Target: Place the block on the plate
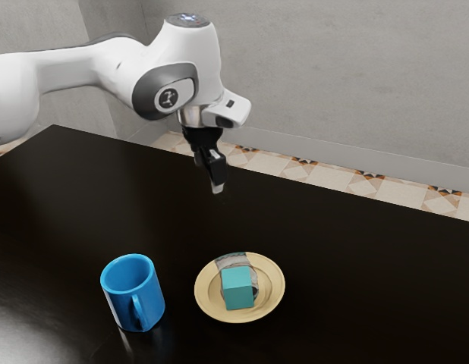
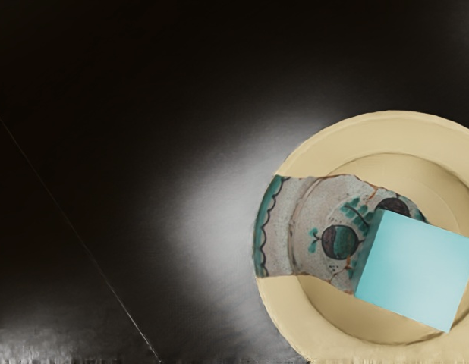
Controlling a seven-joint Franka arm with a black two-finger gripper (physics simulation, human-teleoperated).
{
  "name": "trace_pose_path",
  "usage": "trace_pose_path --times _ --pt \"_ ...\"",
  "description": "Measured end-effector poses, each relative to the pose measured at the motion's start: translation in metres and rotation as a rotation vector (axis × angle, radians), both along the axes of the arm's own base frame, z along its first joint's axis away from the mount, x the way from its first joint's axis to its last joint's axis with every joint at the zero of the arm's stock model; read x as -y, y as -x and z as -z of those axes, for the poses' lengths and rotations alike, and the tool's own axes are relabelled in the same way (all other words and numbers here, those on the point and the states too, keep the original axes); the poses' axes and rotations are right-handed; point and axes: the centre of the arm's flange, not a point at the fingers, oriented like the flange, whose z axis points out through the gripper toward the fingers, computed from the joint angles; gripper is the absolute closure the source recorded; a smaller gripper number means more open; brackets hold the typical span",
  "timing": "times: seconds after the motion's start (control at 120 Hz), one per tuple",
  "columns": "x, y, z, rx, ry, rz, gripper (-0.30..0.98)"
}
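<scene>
Exterior view: a smooth teal block (image 1: 238,291) sits on the round cream plate (image 1: 203,293); how the fingers (image 1: 218,188) stand, I cannot tell.

The white arm (image 1: 190,49) has a black hand (image 1: 218,187).

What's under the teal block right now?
The plate is under the teal block; beside the block I see the plate's plain well and painted section. Whatever surface lies directly beneath the block is covered, so I can't see it.
</scene>
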Motion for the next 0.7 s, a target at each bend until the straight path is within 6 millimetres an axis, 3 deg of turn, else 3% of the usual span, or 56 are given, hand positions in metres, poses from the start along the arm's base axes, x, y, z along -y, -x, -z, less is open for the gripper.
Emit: trace_pose_path --times 0.108,0.2,0.392,0.492,0.6,0.7 --pt "-0.016 -0.004 -0.012 -0.006 -0.002 -0.046 0.00" --pt "-0.043 -0.011 -0.024 -0.006 0.000 -0.113 0.00" --pt "-0.133 -0.017 -0.046 -0.008 -0.006 -0.312 0.00" --pt "-0.178 -0.016 -0.071 0.007 0.003 -0.413 0.00" --pt "-0.189 -0.012 -0.099 0.021 0.011 -0.455 0.00" --pt "-0.192 -0.007 -0.112 0.004 0.016 -0.484 0.00"
